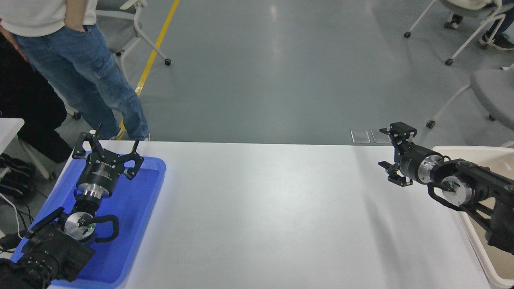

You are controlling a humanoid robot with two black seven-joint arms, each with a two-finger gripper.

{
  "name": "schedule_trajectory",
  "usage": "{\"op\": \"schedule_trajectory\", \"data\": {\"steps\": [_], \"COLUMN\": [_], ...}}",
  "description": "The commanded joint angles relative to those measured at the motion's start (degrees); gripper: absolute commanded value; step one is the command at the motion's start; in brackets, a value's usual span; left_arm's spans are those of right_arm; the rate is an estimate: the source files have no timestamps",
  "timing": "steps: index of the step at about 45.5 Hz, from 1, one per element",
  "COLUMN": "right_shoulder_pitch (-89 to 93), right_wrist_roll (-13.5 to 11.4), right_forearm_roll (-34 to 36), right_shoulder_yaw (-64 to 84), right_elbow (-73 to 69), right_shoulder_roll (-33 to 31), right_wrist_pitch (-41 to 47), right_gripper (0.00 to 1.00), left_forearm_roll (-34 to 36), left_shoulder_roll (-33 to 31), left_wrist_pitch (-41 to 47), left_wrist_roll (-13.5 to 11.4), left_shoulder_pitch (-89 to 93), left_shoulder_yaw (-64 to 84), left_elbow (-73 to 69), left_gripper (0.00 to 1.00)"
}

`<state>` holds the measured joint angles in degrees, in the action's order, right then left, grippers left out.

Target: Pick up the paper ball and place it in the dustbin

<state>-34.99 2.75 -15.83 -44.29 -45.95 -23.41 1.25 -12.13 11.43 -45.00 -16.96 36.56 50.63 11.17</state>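
Note:
No paper ball shows anywhere in the head view. The dustbin [482,149] is a cream tub at the table's right end, partly covered by my right arm. My right gripper [384,147] hangs open and empty above the table's right part, just left of the dustbin, pointing left. My left gripper [108,147] is parked open over the blue tray [132,216] at the lower left, holding nothing.
The white table [261,208] spans the middle of the view. A person in jeans [88,76] stands at the far left beyond the table. Office chairs [490,92] stand on the grey floor at the far right.

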Motion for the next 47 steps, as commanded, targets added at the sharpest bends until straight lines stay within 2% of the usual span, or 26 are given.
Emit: {"op": "schedule_trajectory", "data": {"steps": [1,5,10,22,31,47], "right_shoulder_pitch": [4.1,6.4,8.5,10.7,10.8,11.7], "right_wrist_roll": [12.4,15.4,16.3,16.3,16.3,16.3], "right_forearm_roll": [0.5,0.7,0.8,1.5,9.8,10.1], "right_shoulder_yaw": [-8.0,-8.4,-9.5,-10.8,-11.8,-12.0], "right_elbow": [7.8,8.0,7.8,6.8,6.6,-0.9], "right_shoulder_roll": [7.8,9.4,10.4,11.1,11.3,10.8], "right_wrist_pitch": [-0.7,-0.8,-0.8,-0.7,0.0,0.1], "right_gripper": [1.0,1.0,1.0,1.0,1.0,1.0], "left_forearm_roll": [0.0,0.0,0.0,0.0,0.0,0.0], "left_shoulder_roll": [0.0,0.0,0.0,0.0,0.0,0.0], "left_wrist_pitch": [0.0,0.0,0.0,0.0,0.0,0.0], "left_wrist_roll": [0.0,0.0,0.0,0.0,0.0,0.0], "left_shoulder_pitch": [0.0,0.0,0.0,0.0,0.0,0.0], "left_shoulder_yaw": [0.0,0.0,0.0,0.0,0.0,0.0], "left_elbow": [0.0,0.0,0.0,0.0,0.0,0.0], "left_gripper": [1.0,1.0,1.0,1.0,1.0,1.0]}}
